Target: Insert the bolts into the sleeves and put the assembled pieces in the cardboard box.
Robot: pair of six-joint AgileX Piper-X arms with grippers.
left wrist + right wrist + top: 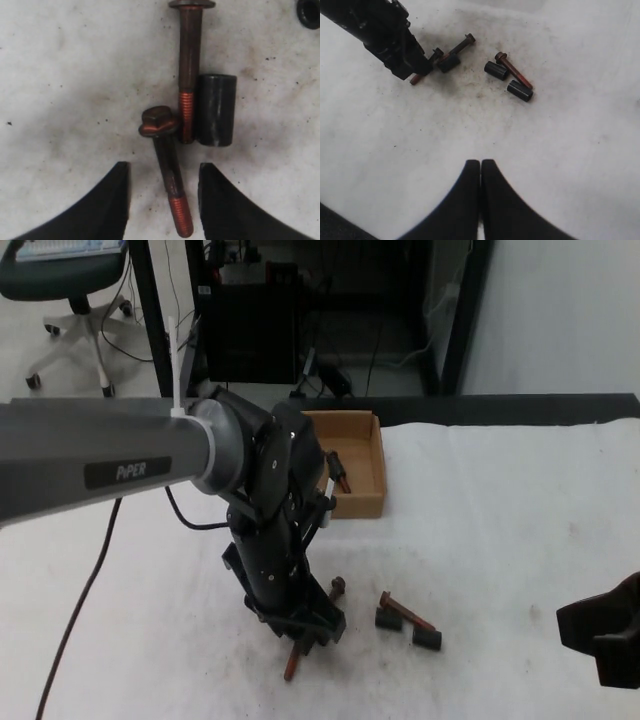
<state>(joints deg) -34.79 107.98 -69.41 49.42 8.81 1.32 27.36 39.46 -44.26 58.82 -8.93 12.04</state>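
Your left gripper (164, 167) stands over the counter (520, 520) toward the middle of its near edge. Its fingers are moderately spread, with a bolt (170, 175) lying between them and, by the look of it, untouched. I'd close on the plain shank, below the head and above the threads, so the threaded end stays free to enter a sleeve. Mind the second bolt (189, 75), whose threaded tip sits just beside the first bolt's head, and the sleeve (216, 110) lying against it; a finger swept wide could knock either. Lift straight up before turning. Farther right a third bolt (514, 70) lies with a second sleeve (496, 70) by its head and a third sleeve (520, 91) by its tip. The cardboard box (365, 502) sits at the far edge, one piece (340, 472) already inside. Your right gripper (480, 167) hovers near the right end of the near edge, fingers pressed together, holding nothing. As for writing, one printed label (127, 472) runs along the left arm; I leave it unread
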